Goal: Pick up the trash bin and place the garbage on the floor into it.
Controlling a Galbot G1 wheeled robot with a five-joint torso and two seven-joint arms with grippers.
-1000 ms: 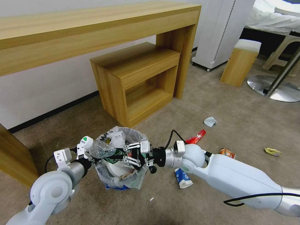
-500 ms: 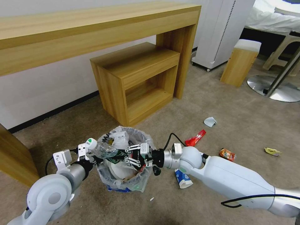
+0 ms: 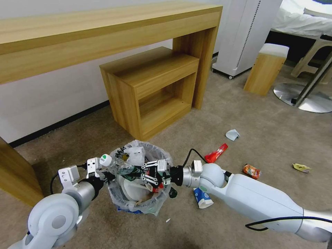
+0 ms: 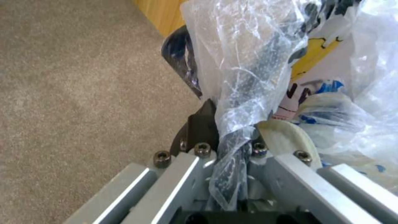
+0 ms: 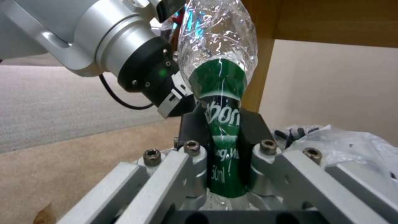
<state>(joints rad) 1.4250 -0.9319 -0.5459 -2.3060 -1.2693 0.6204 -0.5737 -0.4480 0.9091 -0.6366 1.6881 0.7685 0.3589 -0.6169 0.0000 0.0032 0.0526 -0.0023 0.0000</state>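
The trash bin (image 3: 152,204), lined with a crinkly plastic bag, hangs just above the beige floor (image 3: 242,117). My left gripper (image 3: 109,176) is shut on its rim and bag (image 4: 244,93). My right gripper (image 3: 137,172) is shut on a clear bottle with a green label (image 3: 119,166). It holds the bottle lying across the bin's mouth, cap (image 3: 105,160) towards the left arm. In the right wrist view the label (image 5: 222,102) sits between the fingers. Garbage on the carpet: a blue-white paper cup (image 3: 201,197), red wrapper (image 3: 216,153), orange packet (image 3: 251,170), yellow wrapper (image 3: 301,167) and white tissue (image 3: 232,134).
A wooden desk (image 3: 103,27) and a low wooden shelf unit (image 3: 152,86) stand against the wall behind the bin. A white appliance (image 3: 245,34), a wooden stool (image 3: 266,69) and a round metal chair base (image 3: 304,98) are at the far right. A tiny white scrap (image 3: 168,220) lies near the bin.
The right gripper has carried the bottle down and to the right, lower over the bin's mouth. The bin and left gripper have shifted slightly right.
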